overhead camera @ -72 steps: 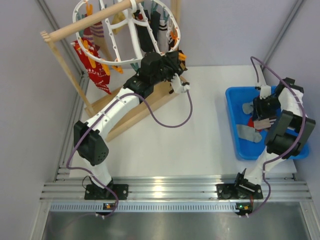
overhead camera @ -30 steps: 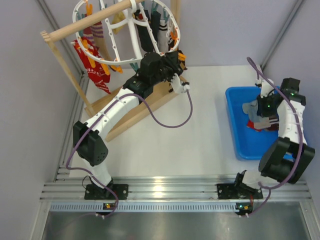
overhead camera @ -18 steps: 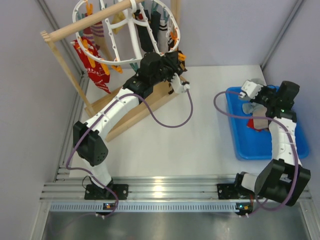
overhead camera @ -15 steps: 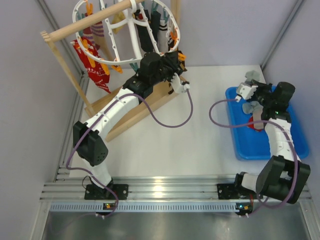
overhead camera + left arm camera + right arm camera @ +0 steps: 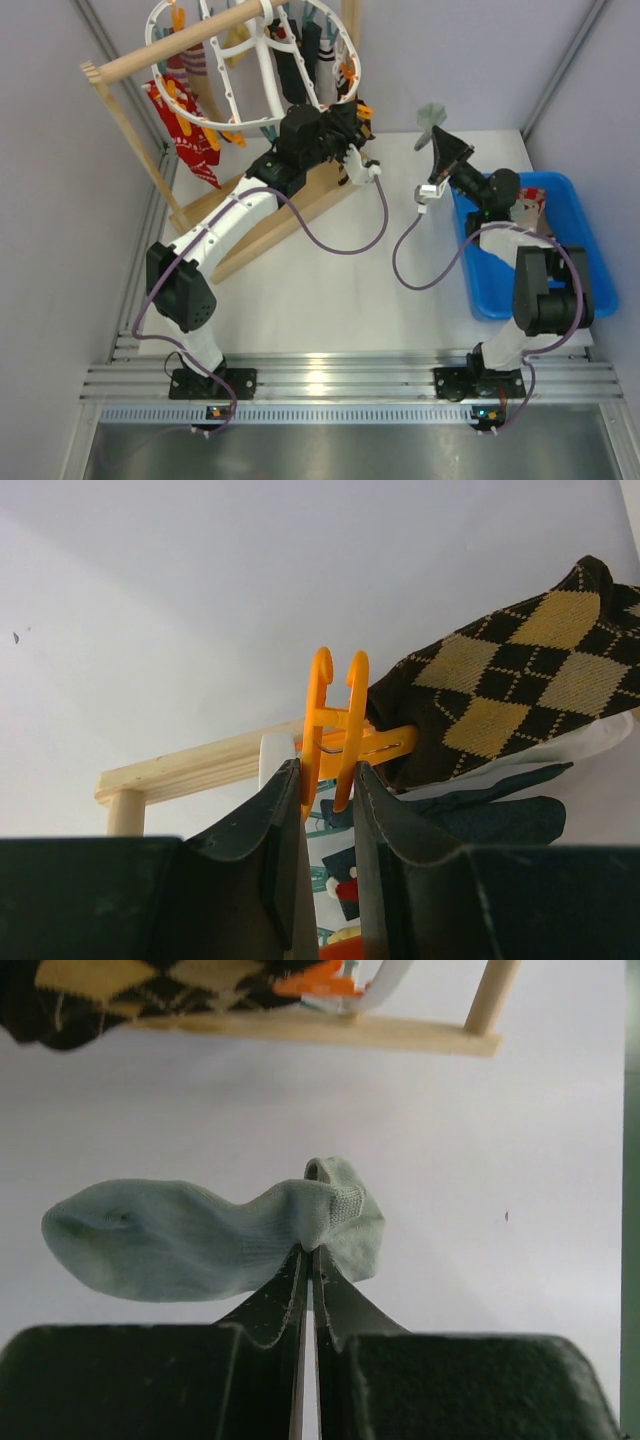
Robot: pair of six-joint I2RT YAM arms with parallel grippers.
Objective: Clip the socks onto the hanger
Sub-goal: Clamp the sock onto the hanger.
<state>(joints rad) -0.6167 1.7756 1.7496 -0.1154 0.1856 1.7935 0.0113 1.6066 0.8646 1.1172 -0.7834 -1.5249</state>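
Grey sock (image 5: 200, 1230) in right fingers (image 5: 265, 1312) near table's (image 5: 330, 290) far edge.

Hanger (image 5: 250, 62) up at 11 o'clock, socks (image 5: 192, 140) dangling off it. Left pincer (image 5: 352, 118) at its 4 o'clock rim, orange clip (image 5: 362, 111) at tip. Right pincer (image 5: 436, 128) up over desk (image 5: 400, 310) at 1 o'clock, pinching grey sock (image 5: 430, 112). Blue bin (image 5: 590, 275) at 3 o'clock.
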